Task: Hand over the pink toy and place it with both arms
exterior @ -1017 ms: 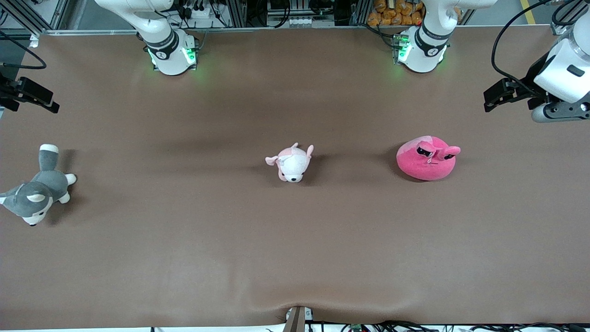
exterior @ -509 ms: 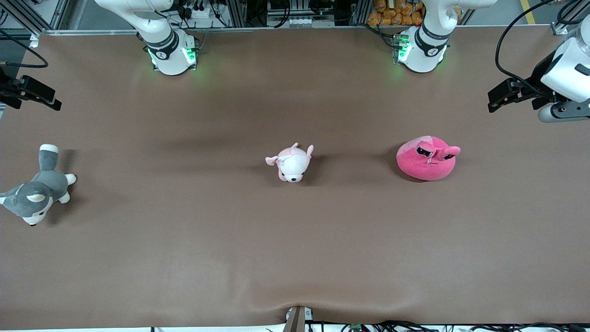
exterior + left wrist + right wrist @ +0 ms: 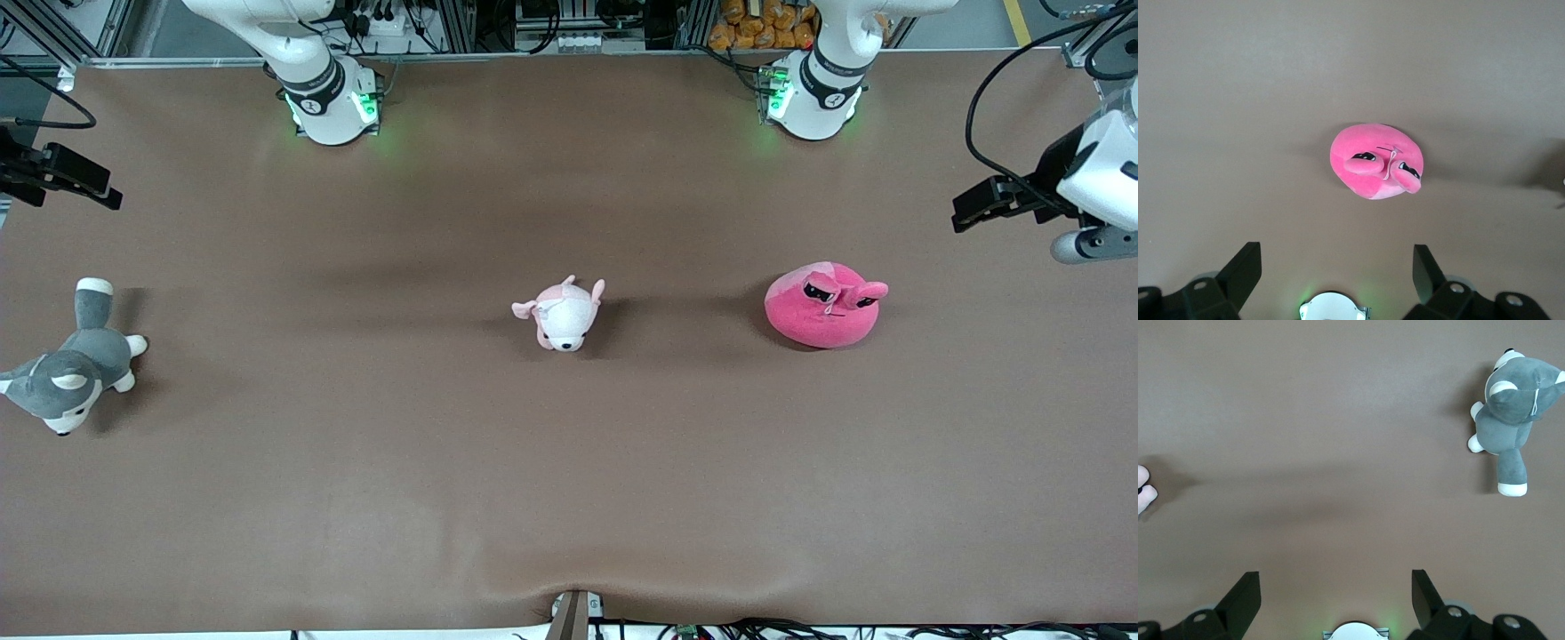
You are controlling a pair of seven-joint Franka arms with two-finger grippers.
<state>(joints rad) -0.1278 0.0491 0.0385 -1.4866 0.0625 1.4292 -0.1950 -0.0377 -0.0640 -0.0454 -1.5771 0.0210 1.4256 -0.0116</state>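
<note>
The pink toy (image 3: 822,305), a round hot-pink plush with dark half-lidded eyes and floppy ears, lies on the brown table toward the left arm's end. It also shows in the left wrist view (image 3: 1377,161), free of any grip. My left gripper (image 3: 965,213) hangs high over the table's left-arm end, off to the side of the toy. Its fingers are open and empty (image 3: 1337,257). My right gripper (image 3: 102,197) hangs high over the right arm's end, open and empty (image 3: 1336,583).
A pale pink-and-white puppy plush (image 3: 562,316) lies mid-table. Its edge shows in the right wrist view (image 3: 1143,492). A grey-and-white husky plush (image 3: 67,373) lies at the right arm's end (image 3: 1511,413). The arm bases (image 3: 331,98) (image 3: 813,93) stand at the table's back edge.
My left gripper has drifted farther toward the left arm's end of the table, away from the pink toy. The right gripper has shifted only slightly. The toys have not moved.
</note>
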